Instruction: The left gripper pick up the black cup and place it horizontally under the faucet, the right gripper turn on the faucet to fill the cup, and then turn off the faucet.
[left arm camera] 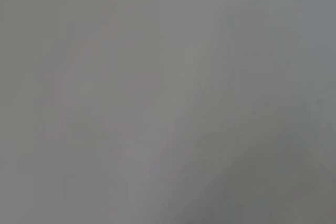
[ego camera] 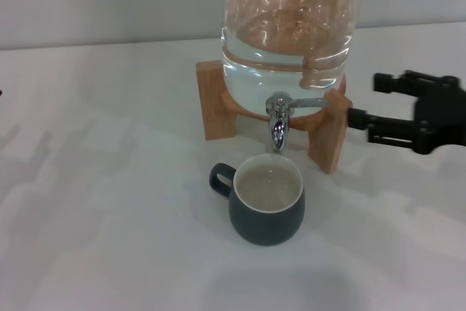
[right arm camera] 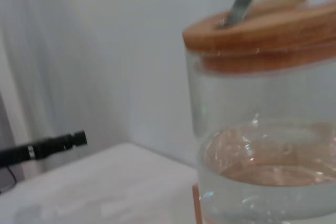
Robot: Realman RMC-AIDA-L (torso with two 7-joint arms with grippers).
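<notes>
The black cup [ego camera: 266, 202] stands upright on the white table, right under the faucet [ego camera: 278, 118], with its handle to the left and water inside. The faucet's thin lever [ego camera: 309, 101] points right. No stream shows from the spout. My right gripper [ego camera: 362, 100] is open at the right, level with the lever and a little apart from its tip, holding nothing. The left gripper shows at the left of the right wrist view; the left wrist view shows only a plain grey surface.
The glass water jar [ego camera: 287, 27] sits on a wooden stand [ego camera: 215, 107] behind the cup. The right wrist view shows the jar [right arm camera: 262, 171] with its wooden lid [right arm camera: 262, 30], and the left gripper far off.
</notes>
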